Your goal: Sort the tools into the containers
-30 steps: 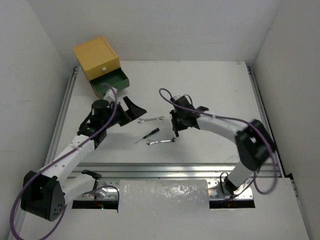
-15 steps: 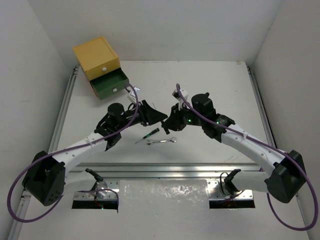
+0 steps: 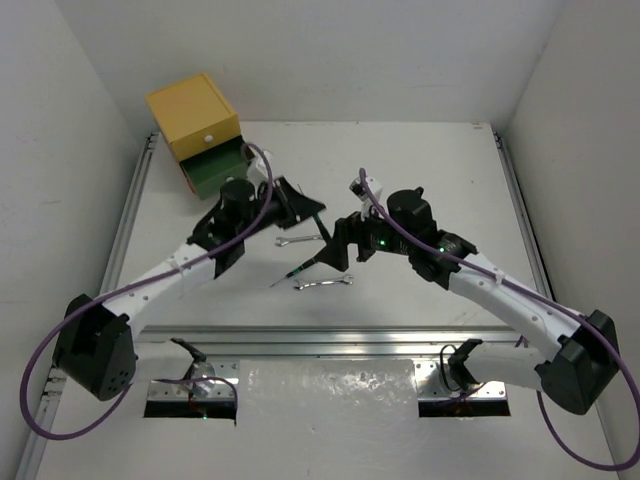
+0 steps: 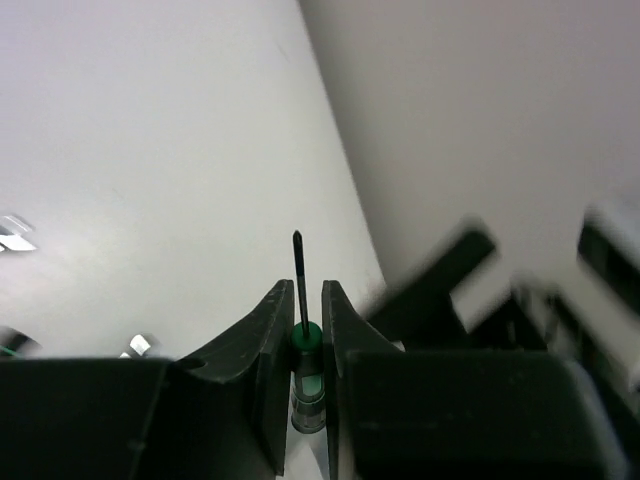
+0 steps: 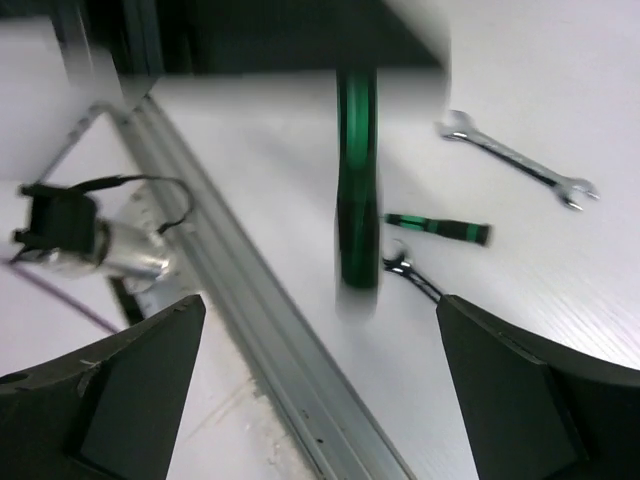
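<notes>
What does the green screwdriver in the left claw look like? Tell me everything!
The green screwdriver has a shiny green handle, plastic by the look, and a thin dark metal shaft ending in a small tip. The left gripper is shut on the shaft end of the handle, so the shaft pokes out past the fingers. The right gripper stands wide open near it, not touching.

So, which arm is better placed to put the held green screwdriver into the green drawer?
Left. The left gripper is shut on the green screwdriver and is close to the green drawer. The right gripper is open, empty, and farther from it.
</notes>
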Controlling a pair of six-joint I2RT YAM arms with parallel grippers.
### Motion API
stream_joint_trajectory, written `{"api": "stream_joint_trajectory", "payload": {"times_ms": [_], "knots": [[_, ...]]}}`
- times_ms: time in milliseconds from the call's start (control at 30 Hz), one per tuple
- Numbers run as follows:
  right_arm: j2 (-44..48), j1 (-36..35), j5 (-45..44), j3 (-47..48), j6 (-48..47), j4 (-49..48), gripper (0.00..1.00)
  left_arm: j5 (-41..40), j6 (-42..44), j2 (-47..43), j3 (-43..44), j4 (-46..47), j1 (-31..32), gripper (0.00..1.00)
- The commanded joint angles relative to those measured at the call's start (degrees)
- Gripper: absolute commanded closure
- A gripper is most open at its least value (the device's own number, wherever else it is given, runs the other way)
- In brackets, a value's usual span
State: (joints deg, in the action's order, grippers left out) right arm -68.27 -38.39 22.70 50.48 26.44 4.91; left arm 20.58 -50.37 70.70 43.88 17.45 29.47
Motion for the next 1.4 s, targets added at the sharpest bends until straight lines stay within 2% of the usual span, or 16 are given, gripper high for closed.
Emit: {"api": "stream_joint_trajectory", "payload": {"times_ms": [0, 33, 133, 200, 300, 500, 667, 800, 833, 900, 933, 1000, 1133, 1233, 1300, 1367], "knots": [[3.49, 0.42, -10.98, 2.43, -1.39, 4.9, 0.01, -19.53, 8.86, 2.41, 15.9, -17.68, -5.64, 1.0], [3.84, 0.95, -14.75, 2.61, -2.0, 6.42, 0.01, -25.18, 11.67, 4.26, 20.15, -27.03, -6.7, 1.0], [5.69, 1.21, -16.54, 1.99, -3.93, 9.15, 0.01, -38.75, 29.99, 16.96, 34.05, -34.84, -10.56, 1.0], [7.7, 1.3, -16.55, 0.68, -4.63, 9.68, 0.01, -46.28, 34.1, 22.44, 42.03, -38.43, -12.85, 1.0], [9.81, 1.39, -15.32, -1.43, -4.55, 9.51, 0.01, -45.73, 41.82, 30.36, 49.36, -34.8, -17.95, 1.0], [13.07, 1.57, -8.82, -6.35, -4.37, 9.07, 0.01, -43.35, 61.59, 33.63, 49.56, -21.0, -22.35, 1.0], [14.48, 1.57, -6.19, -8.99, -4.03, 7.32, 0.01, -45.09, 66.01, 33.63, 44.73, -12.47, -22.53, 1.0], [13.96, 1.56, -2.75, -9.87, -3.06, 5.55, 0.01, -46.07, 66.72, 34.42, 43.93, -12.44, -22.71, 1.0], [13.52, 1.57, -2.66, -9.96, -2.97, 5.29, 0.01, -46.07, 66.63, 34.77, 43.66, -12.7, -22.71, 0.86], [12.99, 1.57, -2.83, -10.05, -2.88, 4.76, 0.01, -46.33, 66.02, 34.51, 43.05, -13.06, -22.62, 0.67], [12.64, 1.57, -3.18, -9.96, -2.88, 4.41, 0.01, -46.85, 65.58, 34.25, 42.44, -13.06, -22.53, 0.49], [10.8, 1.57, -2.93, -9.44, -2.88, 4.06, 0.01, -47.65, 65.22, 32.59, 41.47, -13.32, -22.44, 0.36], [4.48, 1.48, -1.7, -6.54, -4.11, 2.4, 0.01, -47.3, 64.26, 26.61, 41.11, -13.06, -21.92, 0.19], [-3.43, 0.87, 1.63, -3.74, -5.86, -0.67, 0.01, -46.69, 59.97, 21.34, 46.28, -17.79, -21.13, 0.1], [-11.16, -0.54, -0.1, -0.4, -8.67, -0.08, 0.01, -43.45, 54.1, 17.57, 52.32, -27.0, -21.04, 0.01], [-19.68, -2.03, -4.57, 7.06, -12.98, 4.74, 0.01, -40.28, 49.58, 14.13, 55.69, -34.83, -21.04, 0.0]]}}
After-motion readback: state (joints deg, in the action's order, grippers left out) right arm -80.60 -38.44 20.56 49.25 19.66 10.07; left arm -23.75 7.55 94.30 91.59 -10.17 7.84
